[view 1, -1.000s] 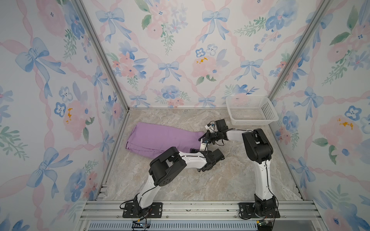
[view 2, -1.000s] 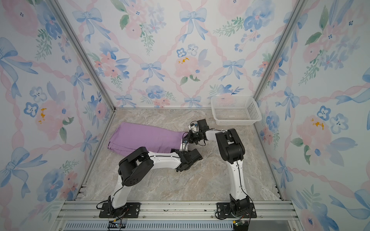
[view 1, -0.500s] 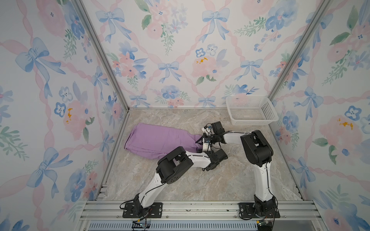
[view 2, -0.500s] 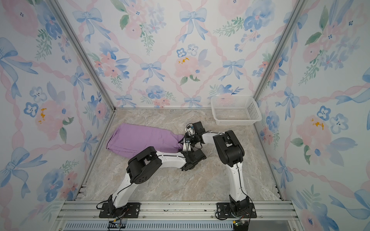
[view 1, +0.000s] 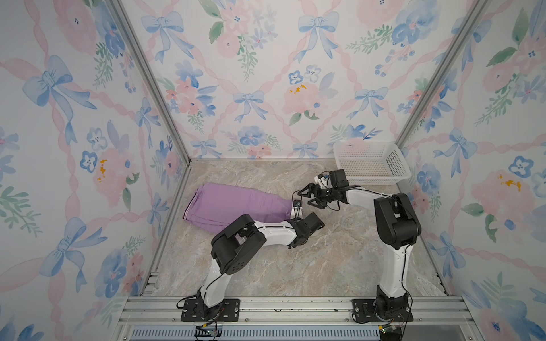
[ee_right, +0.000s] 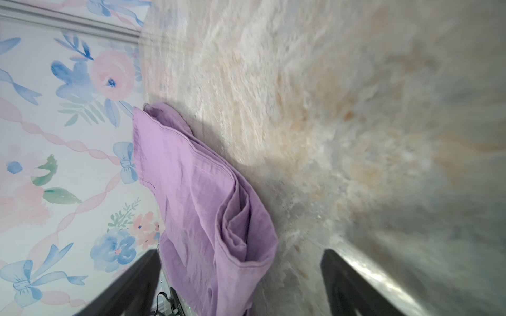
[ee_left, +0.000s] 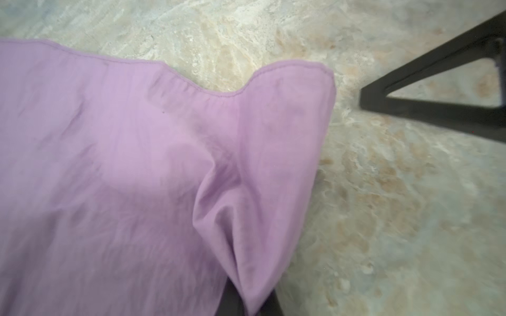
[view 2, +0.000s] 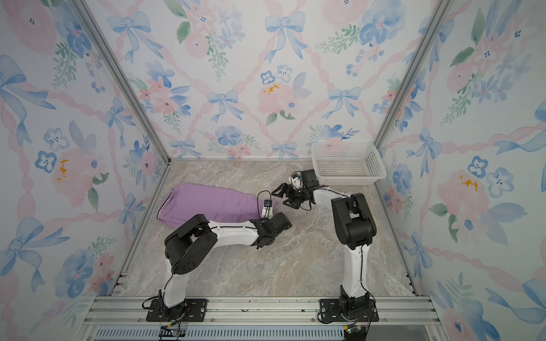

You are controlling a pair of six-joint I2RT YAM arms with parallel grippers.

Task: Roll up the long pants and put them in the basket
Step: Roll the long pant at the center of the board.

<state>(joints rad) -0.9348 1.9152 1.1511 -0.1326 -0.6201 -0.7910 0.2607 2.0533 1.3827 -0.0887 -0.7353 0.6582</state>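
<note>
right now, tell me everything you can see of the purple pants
The lilac fabric long pants lie folded in flat, lightly creased layers on the robot's left side of the marble-patterned tabletop, not rolled yet. The wide end shows a dark-and-white striped edge; the garment narrows toward the middle, ending in stitched hems. The left claw is shut on a pinched ridge of fabric there. The open right claw sits just beyond the hems, not gripping.

The left arm (view 1: pixel 274 233) folds low with its elbow bent, left gripper (ee_left: pixel 247 301) pinched shut on the pants (ee_left: pixel 123 177), while the right arm (view 1: pixel 363 196) stretches inward, right gripper (view 1: pixel 305 197) just beside, jaws spread wide.
</note>
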